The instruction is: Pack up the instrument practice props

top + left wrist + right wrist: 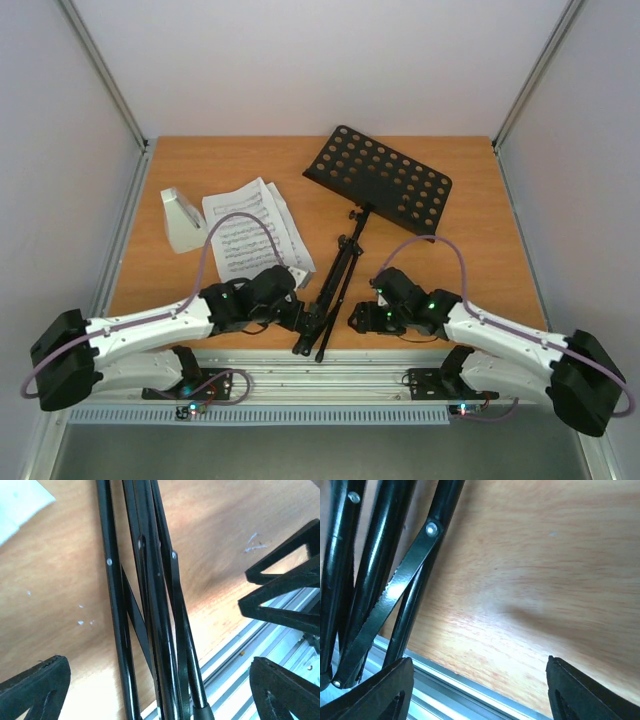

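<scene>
The black music stand lies on the wooden table, its perforated desk [378, 178] at the back and its folded tripod legs [330, 300] pointing at the near edge. White sheet-music pages [255, 230] and the pale grey metronome [183, 220] sit to its left. My left gripper [301, 318] is open and straddles the legs [160, 630], one finger [35, 690] on each side, not closed on them. My right gripper [357, 318] is open and empty just right of the legs [370, 580], over bare wood. I cannot make out the clear cover.
The table's near edge and an aluminium rail [330, 375] run right under both grippers and show in the right wrist view [450, 690]. My right gripper's black frame [285, 595] shows close by in the left wrist view. Grey walls enclose the table.
</scene>
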`<state>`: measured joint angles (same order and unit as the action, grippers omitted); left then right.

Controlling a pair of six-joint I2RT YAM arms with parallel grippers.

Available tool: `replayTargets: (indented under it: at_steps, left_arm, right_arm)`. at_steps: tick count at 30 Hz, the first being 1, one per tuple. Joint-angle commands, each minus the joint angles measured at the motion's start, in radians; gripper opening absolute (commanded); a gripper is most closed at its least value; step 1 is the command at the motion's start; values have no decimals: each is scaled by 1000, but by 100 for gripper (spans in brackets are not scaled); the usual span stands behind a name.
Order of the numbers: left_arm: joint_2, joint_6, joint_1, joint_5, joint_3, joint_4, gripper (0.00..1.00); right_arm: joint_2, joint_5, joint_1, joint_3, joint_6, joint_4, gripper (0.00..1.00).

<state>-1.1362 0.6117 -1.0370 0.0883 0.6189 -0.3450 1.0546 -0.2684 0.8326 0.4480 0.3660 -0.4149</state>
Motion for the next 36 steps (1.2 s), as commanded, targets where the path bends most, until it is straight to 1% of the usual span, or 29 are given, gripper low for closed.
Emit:
replayTargets:
  at_steps: [1, 3, 6, 7, 8, 11, 16, 20, 23, 24, 25, 27, 29, 30, 33, 36]
  left_arm:
    - [29, -79, 13, -119, 86, -94, 99]
    - [8, -125, 36, -121, 126, -111, 99]
    - [-47, -187, 102, -96, 184, -100, 99]
    - [-63, -202, 134, -93, 197, -79, 99]
    - [-78, -224, 169, -58, 208, -53, 99]
    - [-137, -261, 320, 16, 252, 1, 99]
    - [-192, -332, 568, 88, 300, 65, 99]
    - [-167, -351, 774, 146, 264, 170, 99]
    - [-144, -336, 890, 181, 231, 238, 99]
    - [-134, -335, 912, 191, 221, 261, 99]
    - [-128, -338, 928, 196, 210, 288, 99]
    - [-119, -356, 948, 196, 182, 334, 99]
    - [-119, -371, 963, 185, 135, 414, 99]
    - [-122, -375, 973, 181, 113, 447, 99]
    - [-131, -388, 996, 156, 45, 560, 99]
    - [-130, -431, 999, 114, -30, 707, 99]
  right_arm:
    - [-109, 172, 4, 109, -91, -271, 77]
    - [-126, 236, 3, 172, -129, -303, 84]
    - [-93, 321, -12, 271, -208, -296, 90]
    - [-74, 338, -24, 299, -232, -279, 92]
    - [-51, 347, -41, 324, -259, -258, 92]
    - [18, 318, -124, 382, -330, -166, 93]
    - [101, 214, -377, 420, -448, -19, 94]
    - [103, 193, -601, 408, -526, 78, 95]
    - [89, 148, -784, 365, -539, 168, 95]
    - [81, 155, -852, 348, -545, 198, 95]
    - [74, 169, -893, 325, -554, 231, 95]
    - [58, 218, -937, 274, -589, 302, 95]
    - [43, 290, -954, 209, -632, 391, 96]
    - [40, 325, -958, 172, -654, 467, 97]
    - [49, 387, -960, 61, -704, 619, 99]
    - [98, 437, -960, 13, -704, 704, 99]
